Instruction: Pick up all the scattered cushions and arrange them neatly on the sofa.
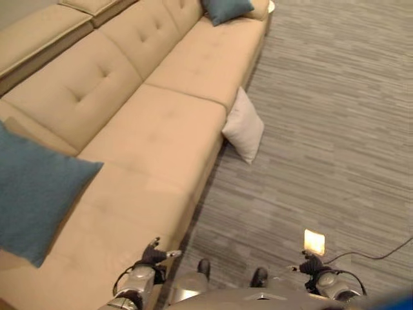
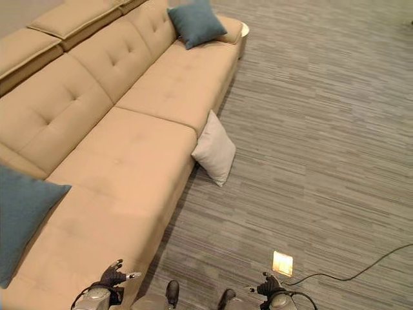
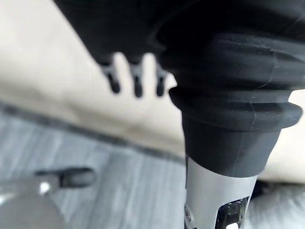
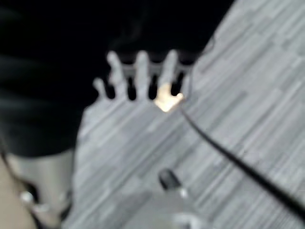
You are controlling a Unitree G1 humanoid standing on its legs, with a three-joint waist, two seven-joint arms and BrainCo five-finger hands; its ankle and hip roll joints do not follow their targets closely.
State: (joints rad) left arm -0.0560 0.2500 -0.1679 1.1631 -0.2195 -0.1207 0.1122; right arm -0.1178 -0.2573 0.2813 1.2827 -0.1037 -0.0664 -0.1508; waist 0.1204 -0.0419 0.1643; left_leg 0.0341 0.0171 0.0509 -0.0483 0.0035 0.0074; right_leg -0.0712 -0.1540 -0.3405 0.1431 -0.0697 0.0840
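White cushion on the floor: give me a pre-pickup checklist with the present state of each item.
1. White cushion located: ok, on the floor, leaning against the sofa front.
2. Left hand free: ok, fingers straight, holding nothing.
3. Right hand free: ok, fingers spread over the floor, empty.
4. Hands at the cushion: not ok, both are well short of it.
5. Seat space: ok, the middle seat is bare between the two blue cushions.
6. Path: cannot tell, a glowing floor plate lies near the right hand.
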